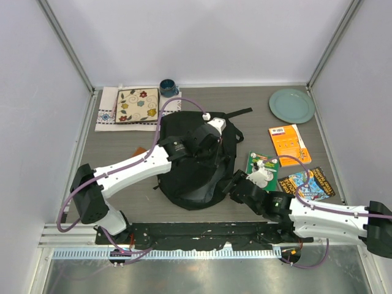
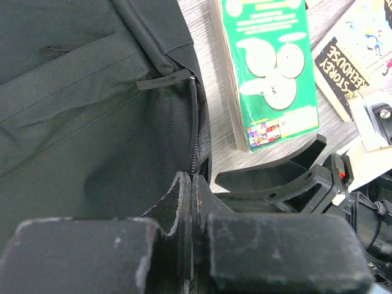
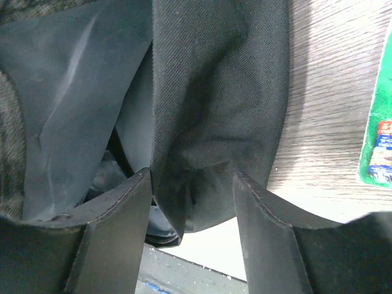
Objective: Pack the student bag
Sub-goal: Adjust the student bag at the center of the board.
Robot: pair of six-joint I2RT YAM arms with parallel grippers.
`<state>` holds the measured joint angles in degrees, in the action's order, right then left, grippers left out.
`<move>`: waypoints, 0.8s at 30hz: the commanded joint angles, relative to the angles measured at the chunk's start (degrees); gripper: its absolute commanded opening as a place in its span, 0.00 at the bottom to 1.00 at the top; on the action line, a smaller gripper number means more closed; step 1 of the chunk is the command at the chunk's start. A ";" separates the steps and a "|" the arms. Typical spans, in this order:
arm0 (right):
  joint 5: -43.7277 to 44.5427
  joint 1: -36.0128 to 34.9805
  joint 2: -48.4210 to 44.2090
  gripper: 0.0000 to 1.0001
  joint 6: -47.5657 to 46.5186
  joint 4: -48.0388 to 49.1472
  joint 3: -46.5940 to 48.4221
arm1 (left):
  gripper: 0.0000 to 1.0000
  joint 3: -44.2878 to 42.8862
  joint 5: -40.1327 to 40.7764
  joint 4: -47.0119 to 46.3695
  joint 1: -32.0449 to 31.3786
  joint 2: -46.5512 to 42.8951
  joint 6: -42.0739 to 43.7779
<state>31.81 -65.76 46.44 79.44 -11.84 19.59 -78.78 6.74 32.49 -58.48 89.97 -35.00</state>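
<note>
The student bag (image 1: 193,177) is a large black backpack lying flat mid-table. My left gripper (image 1: 215,153) reaches over it and is shut on the bag's zip edge; in the left wrist view the zip line (image 2: 195,122) runs down into the closed gripper (image 2: 193,180). My right gripper (image 1: 236,184) is at the bag's right edge. In the right wrist view it is open (image 3: 193,184), with a fold of the bag's black wall (image 3: 220,92) hanging between the fingers and the grey inner lining (image 3: 67,92) showing at the left.
A green book (image 1: 262,166) lies just right of the bag, with an orange book (image 1: 288,144) and a colourful book (image 1: 308,182) beyond. A green plate (image 1: 291,105), a blue mug (image 1: 168,87) and a floral tile on a cloth (image 1: 137,105) stand at the back.
</note>
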 commanded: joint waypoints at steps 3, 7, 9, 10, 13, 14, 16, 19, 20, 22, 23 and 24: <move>-0.52 3.78 6.12 0.61 -0.51 8.40 2.90 | 0.00 -1.81 1.78 1.26 -0.14 -3.40 1.87; -2.19 3.62 7.18 0.60 -2.88 7.36 5.54 | 0.00 -2.16 2.31 1.96 -0.06 -2.53 2.48; -3.24 3.27 5.95 0.60 -2.80 7.00 5.11 | 0.00 -2.16 2.75 2.14 0.12 -2.52 2.57; -3.68 3.27 5.51 0.61 -2.89 7.09 4.32 | 0.00 -2.08 2.84 2.23 0.21 -2.52 2.57; -4.91 3.09 5.68 0.61 -1.92 7.26 3.00 | 0.00 -1.90 2.58 1.53 0.65 -2.70 2.48; -5.35 3.09 6.64 0.61 -1.22 7.53 2.91 | 0.00 -1.81 2.40 1.26 0.73 -2.79 2.48; -6.14 3.09 11.11 0.61 -1.04 8.14 3.78 | 0.00 -1.90 1.87 0.47 1.00 -2.70 2.48; -7.55 3.09 17.95 0.50 -1.48 7.10 7.45 | 0.00 -2.34 1.61 0.64 1.26 -2.17 2.75; -7.55 3.00 19.29 0.45 -1.83 5.44 8.87 | 0.00 -2.51 1.52 0.73 1.44 -2.00 2.75; -6.07 2.83 21.67 0.30 -2.44 -1.91 12.81 | 0.00 -2.52 1.35 0.99 1.87 -1.91 3.18; -5.02 2.30 21.77 0.24 -2.79 -4.57 13.88 | 0.00 -2.43 1.26 1.08 2.22 -1.99 3.36; -3.79 1.95 21.51 0.13 -3.06 -7.04 14.59 | 0.00 -2.34 1.17 1.26 2.75 -2.00 3.54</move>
<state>24.88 -62.59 67.61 77.58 -9.39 28.25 -78.78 8.12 35.20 -57.14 89.38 -33.23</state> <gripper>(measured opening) 0.273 0.009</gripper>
